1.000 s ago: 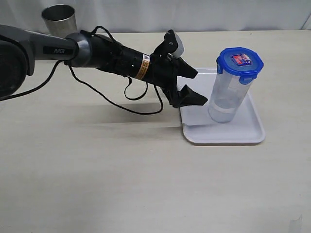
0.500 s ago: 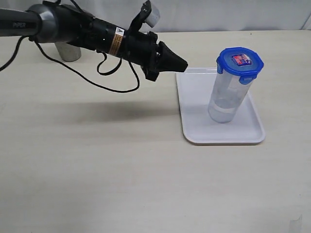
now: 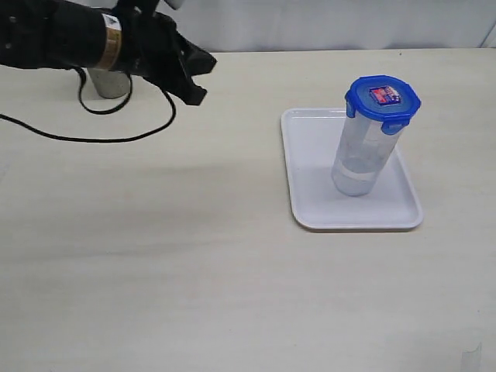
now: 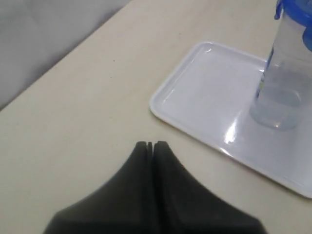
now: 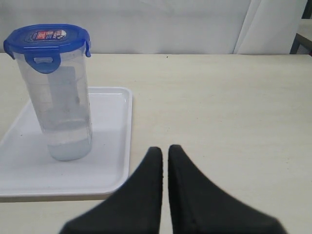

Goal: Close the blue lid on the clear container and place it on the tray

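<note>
Left gripper [image 4: 151,144] was pinched fully shut and empty, above the table [image 3: 232,271], well left of the tray [image 3: 308,167]. Right gripper [image 5: 165,149] was also closed, holding nothing. Clear container [image 3: 358,159] stood upright on the tray, blue lid [image 3: 382,98] seated on top. Only the exterior view caught the steel cup [image 3: 107,82] behind the left arm.

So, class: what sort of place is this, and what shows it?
Probably a robot lab bench: a beige table, plain white backdrop, and a cabled robot arm.

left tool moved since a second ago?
Yes. The left tool has pulled back from the flat white plastic tray toward the grey steel cup, and its jaws have closed.
</note>
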